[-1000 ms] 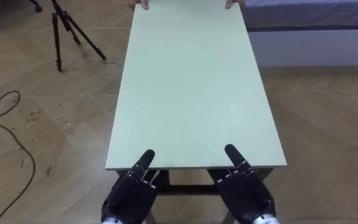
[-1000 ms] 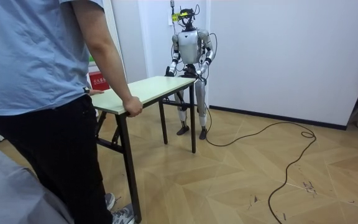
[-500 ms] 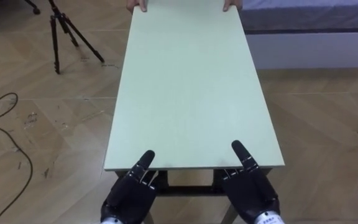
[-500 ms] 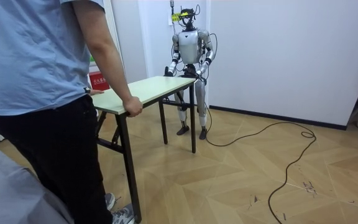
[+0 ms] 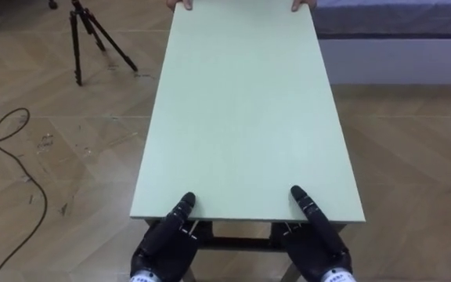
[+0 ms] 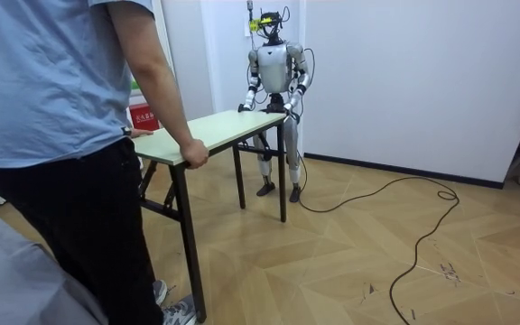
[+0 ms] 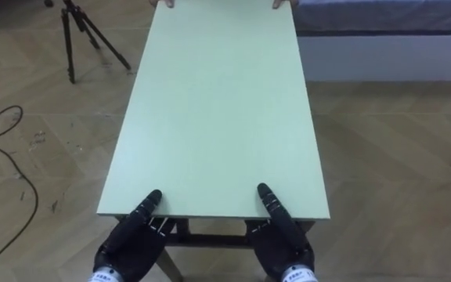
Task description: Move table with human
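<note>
A long table (image 5: 245, 117) with a pale green top and dark legs runs away from me. My left hand (image 5: 165, 244) and right hand (image 5: 320, 244) hold its near short edge, thumbs lying on the top and fingers tucked beneath. At the far end a person's hands (image 5: 304, 5) grip the other short edge. In the room view the person (image 6: 61, 135) in a blue shirt stands at the left with a hand (image 6: 193, 155) on the table's corner (image 6: 181, 162). The robot stands at the far end by the white wall.
A black tripod (image 5: 92, 35) stands on the wood floor left of the table. A dark cable (image 5: 14, 149) loops nearby. A bed with a grey mattress and a white base (image 5: 398, 47) lies to the right of the far end.
The eye view has shifted slightly. Both my hands now sit a little further under the near edge. Table and person stand about where they were.
</note>
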Available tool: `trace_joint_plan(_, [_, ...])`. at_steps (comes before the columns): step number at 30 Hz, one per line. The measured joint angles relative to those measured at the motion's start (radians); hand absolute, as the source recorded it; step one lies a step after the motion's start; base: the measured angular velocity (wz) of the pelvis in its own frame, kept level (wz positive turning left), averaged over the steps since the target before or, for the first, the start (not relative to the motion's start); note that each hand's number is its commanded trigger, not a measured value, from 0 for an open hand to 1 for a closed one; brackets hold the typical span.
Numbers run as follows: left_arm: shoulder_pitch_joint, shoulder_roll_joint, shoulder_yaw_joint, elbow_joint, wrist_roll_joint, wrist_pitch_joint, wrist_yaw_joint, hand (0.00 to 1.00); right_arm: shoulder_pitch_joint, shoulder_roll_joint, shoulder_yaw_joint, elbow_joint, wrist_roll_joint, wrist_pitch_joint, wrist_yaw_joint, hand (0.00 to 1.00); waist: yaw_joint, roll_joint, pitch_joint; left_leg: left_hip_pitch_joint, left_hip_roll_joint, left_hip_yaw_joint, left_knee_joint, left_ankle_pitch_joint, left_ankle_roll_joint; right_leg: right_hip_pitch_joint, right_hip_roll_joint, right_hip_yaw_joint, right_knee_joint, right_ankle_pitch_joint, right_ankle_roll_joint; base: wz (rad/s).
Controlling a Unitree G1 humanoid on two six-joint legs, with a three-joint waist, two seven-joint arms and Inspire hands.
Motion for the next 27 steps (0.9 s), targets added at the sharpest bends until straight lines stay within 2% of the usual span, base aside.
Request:
trace_joint_plan(3, [-0.003,-0.007,-0.003,0.0,0.024,0.0,0.001,1.0,-0.004,0.001,0.001,-0.001,-0.014,-0.023,-0.011,1.0,-0.002,-0.004,0.0023,0.004,-0.002,-0.007,-0.003,0.0,0.0,0.005,-0.001,0.002,-0.001,0.0,0.0,-0.01])
trace_joint_plan(27, [-0.009,-0.001,0.011,-0.001,0.065,-0.008,0.008,1.0,-0.017,0.012,0.004,-0.012,-0.036,-0.033,-0.021,1.0,0.009,-0.007,0.0046,0.002,-0.001,0.002,-0.006,0.0,0.0,-0.003,0.0,0.006,-0.003,0.0,0.0,-0.01])
